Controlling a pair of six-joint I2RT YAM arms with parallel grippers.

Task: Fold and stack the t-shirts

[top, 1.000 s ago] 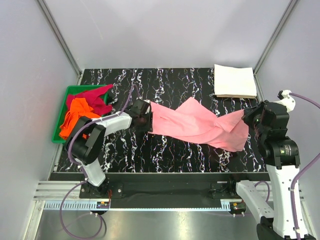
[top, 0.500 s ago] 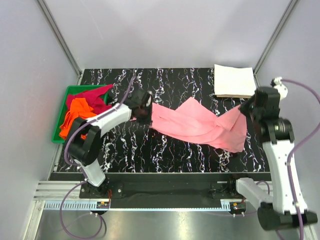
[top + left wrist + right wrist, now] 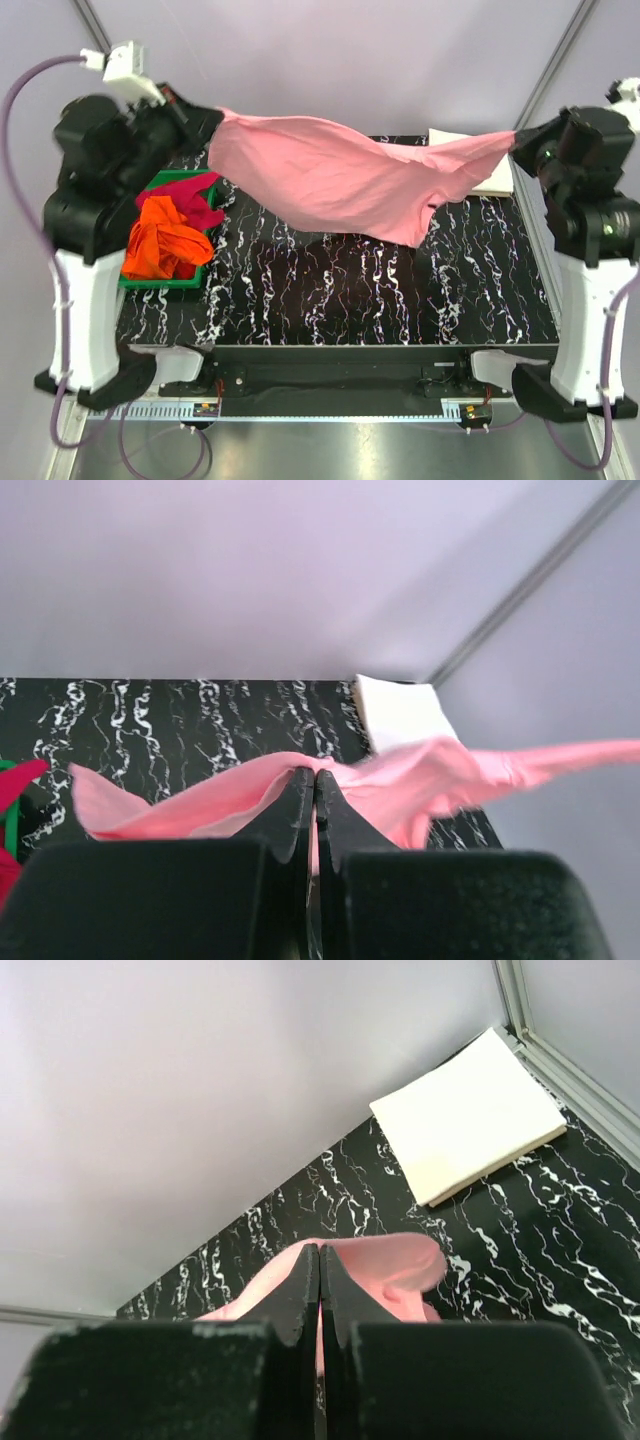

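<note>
A light pink t-shirt hangs stretched in the air above the table, held at both ends. My left gripper is shut on its left end, high at the back left; the cloth bunches over the closed jaws there. My right gripper is shut on the right end, high at the back right, with pink cloth draped past its tips. A folded white t-shirt lies flat at the back right corner, partly behind the pink one. Orange and dark magenta-red t-shirts lie crumpled in the green tray.
The black marbled table lies below the hanging shirt. The green tray sits at the table's left edge. Grey walls and metal posts enclose the back and sides. Both arm bases stand at the near edge.
Both arms have risen high and moved apart, lifting the pink t-shirt off the table and stretching it in the air. The left gripper has closed on the shirt's left end.
</note>
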